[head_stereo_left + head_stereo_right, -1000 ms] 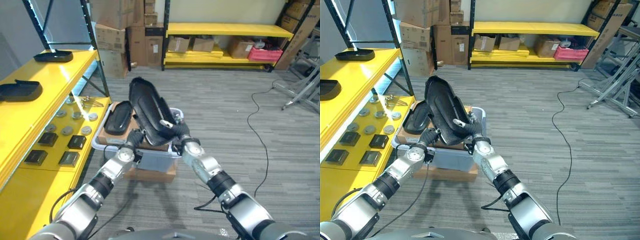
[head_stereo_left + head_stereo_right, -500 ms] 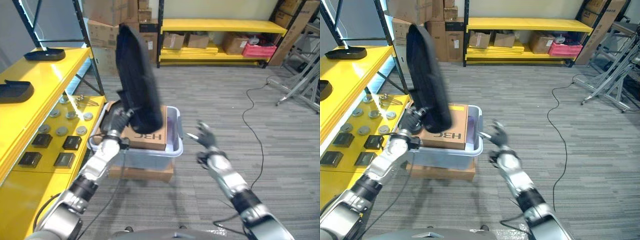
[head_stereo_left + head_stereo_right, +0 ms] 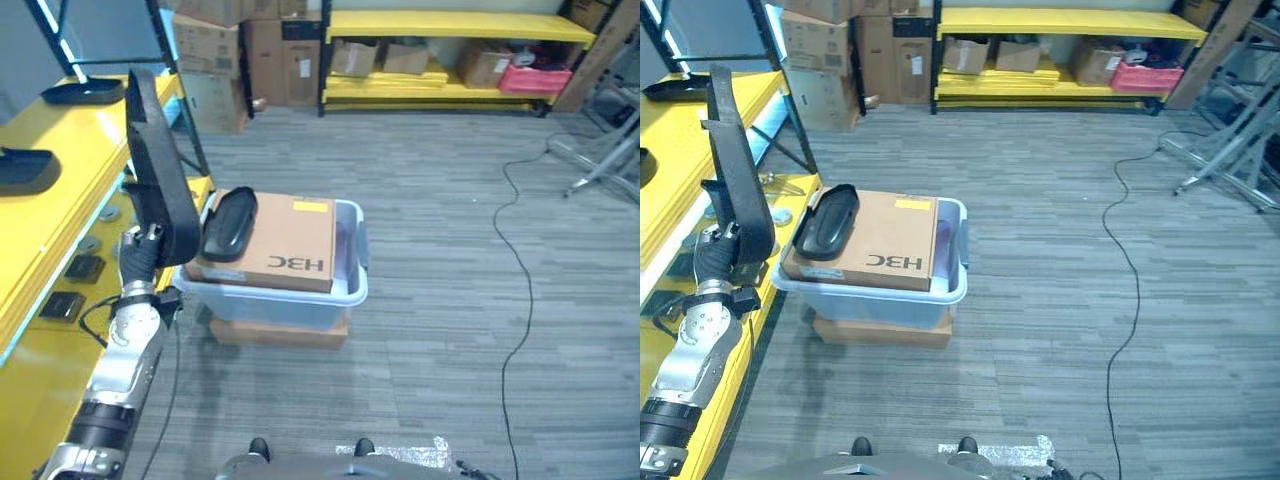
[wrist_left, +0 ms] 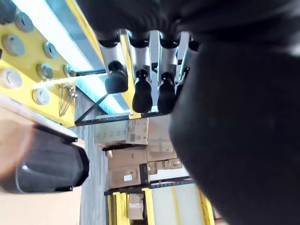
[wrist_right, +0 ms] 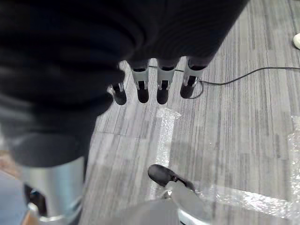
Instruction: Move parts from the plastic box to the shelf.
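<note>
The left robot hand [image 3: 140, 255] now grips the long black part [image 3: 160, 170] alone, swung upright beside the yellow shelf [image 3: 60, 165] — the right robot hand [image 5: 150, 89] has let go, fingers relaxed — while another black part [image 3: 229, 224] waits on the plastic box [image 3: 345, 290].

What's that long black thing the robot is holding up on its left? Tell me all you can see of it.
The long black part is a narrow, slightly curved piece, matte and dark like moulded plastic. It stands nearly upright, its top beside the yellow shelf, its lower end gripped in the left hand, whose fingers curl against it. It hangs clear of the plastic box, where a second, shorter black part lies on a cardboard box.
</note>
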{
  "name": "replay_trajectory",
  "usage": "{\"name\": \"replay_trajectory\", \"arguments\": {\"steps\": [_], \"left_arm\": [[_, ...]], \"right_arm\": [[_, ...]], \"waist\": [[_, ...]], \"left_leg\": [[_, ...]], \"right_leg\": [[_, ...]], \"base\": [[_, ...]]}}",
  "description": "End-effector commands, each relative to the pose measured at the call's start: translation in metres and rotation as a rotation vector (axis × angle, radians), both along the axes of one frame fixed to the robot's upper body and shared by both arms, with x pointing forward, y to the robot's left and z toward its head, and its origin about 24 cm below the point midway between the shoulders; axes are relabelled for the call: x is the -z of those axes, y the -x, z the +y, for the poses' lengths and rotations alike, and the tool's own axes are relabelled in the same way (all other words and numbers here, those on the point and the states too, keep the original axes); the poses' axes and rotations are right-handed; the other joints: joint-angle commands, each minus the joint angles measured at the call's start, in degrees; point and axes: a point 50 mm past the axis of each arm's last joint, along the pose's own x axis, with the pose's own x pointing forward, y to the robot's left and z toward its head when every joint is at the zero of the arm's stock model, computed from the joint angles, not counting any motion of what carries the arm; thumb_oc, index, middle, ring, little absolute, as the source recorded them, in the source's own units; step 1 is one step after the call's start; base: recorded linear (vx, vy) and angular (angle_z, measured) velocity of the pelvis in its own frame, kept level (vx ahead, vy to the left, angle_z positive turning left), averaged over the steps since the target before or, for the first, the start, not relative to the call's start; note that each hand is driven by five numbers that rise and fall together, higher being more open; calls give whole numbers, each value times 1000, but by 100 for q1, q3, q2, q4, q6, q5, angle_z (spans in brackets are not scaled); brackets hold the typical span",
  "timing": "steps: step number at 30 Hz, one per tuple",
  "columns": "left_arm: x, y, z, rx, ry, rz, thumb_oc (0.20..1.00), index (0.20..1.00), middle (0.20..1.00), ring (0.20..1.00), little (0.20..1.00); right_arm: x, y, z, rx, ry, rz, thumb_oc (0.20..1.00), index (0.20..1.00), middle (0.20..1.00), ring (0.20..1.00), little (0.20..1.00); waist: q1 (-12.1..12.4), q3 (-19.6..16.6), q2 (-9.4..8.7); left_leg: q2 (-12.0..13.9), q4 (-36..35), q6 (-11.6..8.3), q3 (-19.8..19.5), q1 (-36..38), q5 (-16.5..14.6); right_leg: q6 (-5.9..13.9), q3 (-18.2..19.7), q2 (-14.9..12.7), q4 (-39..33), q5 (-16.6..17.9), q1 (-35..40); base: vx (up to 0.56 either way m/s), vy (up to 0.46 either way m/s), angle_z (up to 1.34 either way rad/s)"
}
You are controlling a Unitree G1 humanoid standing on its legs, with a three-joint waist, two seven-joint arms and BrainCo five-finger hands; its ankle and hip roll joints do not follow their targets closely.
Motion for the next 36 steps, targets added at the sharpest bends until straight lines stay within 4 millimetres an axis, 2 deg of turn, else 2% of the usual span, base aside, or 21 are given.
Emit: {"name": "replay_trajectory", "arguments": {"steps": [1, 3, 5, 8, 9, 10, 12, 13, 15, 17, 21, 25, 26, 27, 28, 29, 31, 32, 33, 35, 36], "left_arm": [[-43, -6, 18, -136, -88, -216, 200, 200, 200, 200, 200], [-43, -4, 23, -159, -99, -220, 200, 200, 200, 200, 200], [-50, 11, 40, -275, -181, -259, 200, 200, 200, 200, 200], [-56, 17, 43, -281, -214, -285, 200, 200, 200, 200, 200], [-61, 19, 40, -247, -240, -302, 200, 200, 200, 200, 200], [-63, 20, 38, -233, -256, -306, 200, 200, 200, 200, 200], [-63, 20, 37, -231, -279, -302, 200, 200, 200, 200, 200], [-63, 22, 39, -231, -296, -290, 200, 200, 200, 200, 200], [-62, 24, 42, -248, -297, -284, 200, 200, 200, 200, 200], [-58, 34, 53, -279, -294, -263, 200, 200, 200, 200, 200], [-57, 40, 58, -259, -304, -259, 200, 200, 200, 200, 200], [-59, 33, 54, -181, -307, -262, 200, 200, 200, 200, 200], [-59, 32, 53, -172, -304, -263, 200, 200, 200, 200, 200], [-60, 27, 47, -134, -310, -271, 200, 200, 200, 200, 200], [-62, 24, 43, -109, -311, -273, 200, 200, 200, 200, 200], [-63, 23, 42, -106, -309, -272, 200, 200, 200, 200, 200], [-66, 18, 36, -93, -306, -281, 200, 200, 200, 200, 200], [-70, 13, 32, -100, -301, -287, 200, 200, 200, 200, 200], [-72, 10, 30, -95, -293, -292, 200, 200, 200, 200, 200], [-74, 8, 29, -94, -288, -297, 200, 200, 200, 200, 200], [-77, 6, 23, -75, -292, -308, 200, 200, 200, 200, 200]], "right_arm": [[-5, -24, -9, -89, 50, -68, 1000, 1000, 1000, 1000, 1000], [-5, -27, -9, -97, 54, -70, 1000, 1000, 1000, 1000, 1000], [-7, -33, -9, -174, 59, -66, 1000, 1000, 1000, 1000, 1000], [-4, -29, -5, -158, 48, -62, 1000, 1000, 1000, 1000, 1000], [-2, -24, -1, -118, 33, -63, 1000, 1000, 1000, 1000, 1000], [-1, -20, 2, -99, 25, -62, 1000, 1000, 1000, 1000, 1000], [0, -18, 4, -81, 19, -59, 1000, 1000, 1000, 1000, 1000], [3, -15, 9, -59, 6, -40, 1000, 1000, 1000, 1000, 1000], [5, -14, 12, -57, 5, -21, 1000, 1000, 1000, 1000, 1000], [9, -10, 18, -43, -13, 21, 1000, 1000, 1000, 1000, 1000], [11, -14, 24, -47, -29, 8, 1000, 1000, 1000, 1000, 1000], [8, -24, 22, 33, -47, -47, 1000, 1000, 1000, 1000, 1000], [8, -26, 22, 42, -50, -56, 1000, 1000, 1000, 1000, 1000], [7, -28, 19, 90, -58, -78, 1000, 1000, 1000, 1000, 1000], [5, -32, 17, 123, -67, -92, 1000, 1000, 1000, 1000, 1000], [5, -33, 17, 129, -70, -95, 1000, 1000, 1000, 1000, 1000], [3, -37, 13, 147, -85, -115, 1000, 1000, 1000, 1000, 1000], [2, -41, 12, 142, -97, -127, 1000, 1000, 1000, 1000, 1000], [2, -41, 10, 150, -102, -131, 1000, 1000, 1000, 1000, 1000], [1, -41, 9, 158, -108, -136, 1000, 1000, 1000, 1000, 1000], [2, -39, 6, 190, -116, -139, 1000, 1000, 1000, 1000, 1000]], "waist": [[165, -170, -45], [202, -157, -36], [363, -72, 8], [407, 3, 42], [395, 74, 100], [368, 83, 127], [353, 82, 152], [398, 71, 190], [454, 53, 206], [761, 11, 236], [1038, -79, 231], [1016, -122, 224], [995, -117, 213], [872, -82, 209], [778, -50, 200], [753, -42, 197], [594, 39, 215], [463, 137, 273], [400, 186, 226], [359, 219, 209], [244, 267, 74]], "left_leg": [[186, 535, -95, 24, -350, -358], [213, 561, -115, 0, -395, -340], [291, 797, -207, 8, -627, -296], [283, 999, -276, 374, -801, -372], [347, 1047, -300, 1023, -998, -181], [405, 1088, -308, 1370, -1114, -58], [461, 1113, -305, 1628, -1208, 42], [419, 1031, -202, 1878, -1255, -2], [318, 960, -118, 1873, -1243, -72], [-14, 961, 62, 1522, -1340, -231], [-346, 925, 304, 1220, -1271, -458], [-777, 955, 720, 857, -1129, -772], [-831, 967, 767, 815, -1116, -810], [-992, 997, 907, 600, -1048, -919], [-1078, 980, 975, 444, -981, -957], [-1101, 976, 991, 403, -967, -967], [-1129, 979, 942, 30, -881, -948], [-981, 980, 835, -165, -793, -848], [-938, 983, 760, -305, -750, -888], [-895, 979, 708, -406, -723, -909], [-917, 1006, 649, -658, -654, -1070]], "right_leg": [[86, -171, 93, 434, -679, -196], [65, -210, 104, 449, -708, -189], [-25, -424, 133, 484, -798, -140], [13, -694, 125, 458, -859, -21], [12, -1100, 87, 536, -885, 19], [-5, -1343, 66, 592, -909, 27], [-28, -1549, 52, 645, -949, 38], [-65, -1760, 29, 828, -1052, 39], [-70, -1792, 5, 948, -1126, 30], [-86, -1735, -59, 1274, -1392, 92], [-10, -1739, -275, 1794, -1735, 210], [246, -1337, -818, 3644, -1420, -257], [282, -1257, -872, 3826, -1350, -351], [368, -794, -873, 4709, -1137, -711], [375, -448, -777, 5058, -1004, -982], [374, -361, -753, 5119, -962, -1058], [269, 95, -502, 4815, -937, -1453], [131, 308, -454, 3990, -703, -1682], [175, 477, -447, 3087, -569, -1668], [201, 555, -417, 2460, -482, -1583], [398, 1060, -442, 925, 20, -1570]], "base": [[-39, -113, 32], [12, -56, 41], [58, -53, 51], [54, 2, 55], [-55, 36, 122], [-53, 33, 163], [16, 69, 162], [70, 146, 149], [107, 172, 114], [198, 223, 58], [201, 193, 32], [187, 210, 85], [186, 197, 85], [170, 117, 74], [160, 83, 79], [136, -50, 105], [143, -208, 125], [171, -395, 100], [179, -431, 77], [168, -302, 72], [299, -458, 64]]}}
